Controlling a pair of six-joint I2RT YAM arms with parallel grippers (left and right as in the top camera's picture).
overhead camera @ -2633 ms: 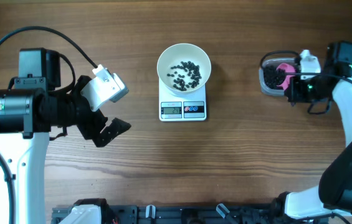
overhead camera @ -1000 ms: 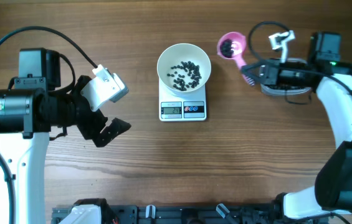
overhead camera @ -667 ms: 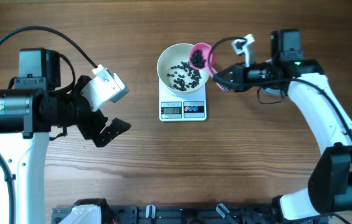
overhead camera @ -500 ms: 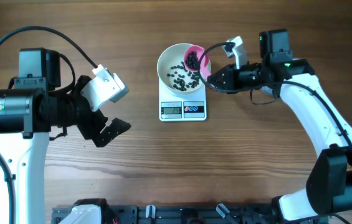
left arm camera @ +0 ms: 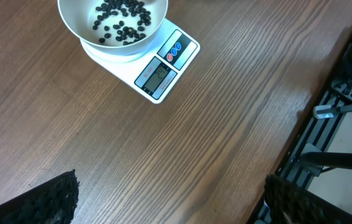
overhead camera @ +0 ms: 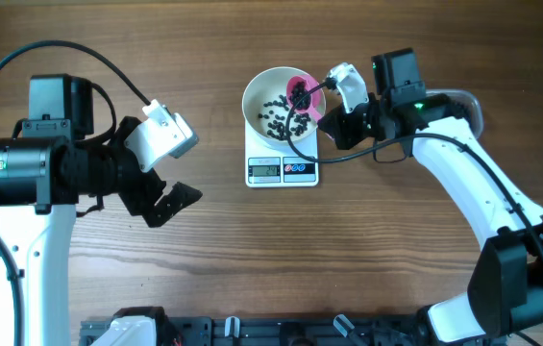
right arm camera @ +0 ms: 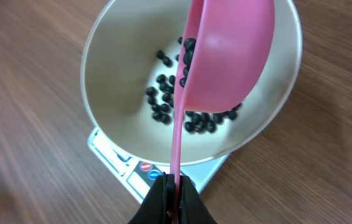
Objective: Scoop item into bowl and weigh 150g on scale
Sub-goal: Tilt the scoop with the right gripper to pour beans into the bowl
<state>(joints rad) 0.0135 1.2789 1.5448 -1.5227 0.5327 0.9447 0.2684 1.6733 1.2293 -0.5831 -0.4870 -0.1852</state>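
Black beads [right arm camera: 163, 111] sit in the white bowl [right arm camera: 110, 71], pink scoop [right arm camera: 232, 56] tilted above

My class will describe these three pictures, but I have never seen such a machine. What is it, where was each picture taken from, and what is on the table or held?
These are two robot arms at a wooden table. One picture looks down from above; the other two come from a camera on each wrist. A white bowl of small dark beans sits on a kitchen scale. The right arm has its jaws shut on the handle of a pink scoop, tipped over the bowl. The left arm is off to the side, jaws open and empty.
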